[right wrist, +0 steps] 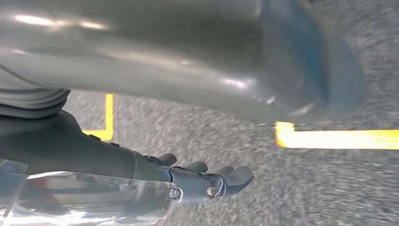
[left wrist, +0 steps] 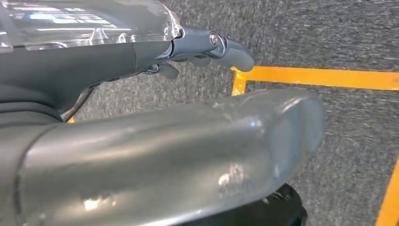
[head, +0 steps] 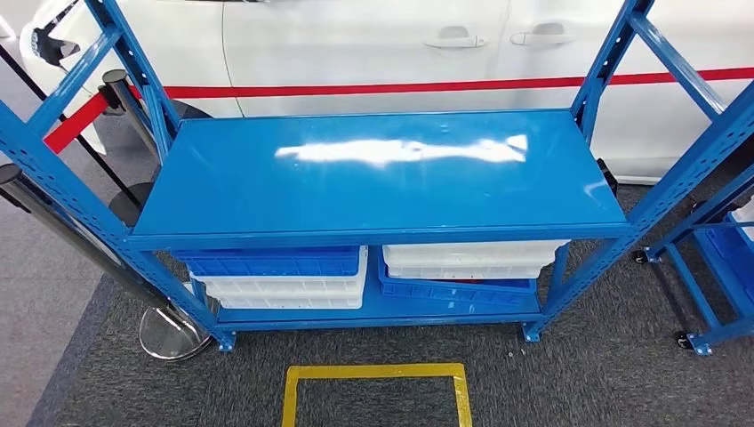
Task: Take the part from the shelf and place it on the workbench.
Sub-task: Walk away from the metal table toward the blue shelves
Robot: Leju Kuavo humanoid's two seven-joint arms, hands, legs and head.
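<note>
Head view: glossy blue steel shelf (head: 382, 178), ribbed bins (head: 284, 276) below; robot hands (left wrist: 207, 47) (right wrist: 207, 181) empty, fingers loosely extended.

The blue metal shelf (head: 382, 178) stands on grey carpet in front of a white car. Its glossy upper deck lies flat and bare, catching a bright glare. On the lower deck sit stacked plastic bins: a blue bin (head: 271, 261) over a white bin (head: 284, 291) at left, a white bin (head: 467, 258) over a tilted blue bin (head: 458, 291) at right.
</note>
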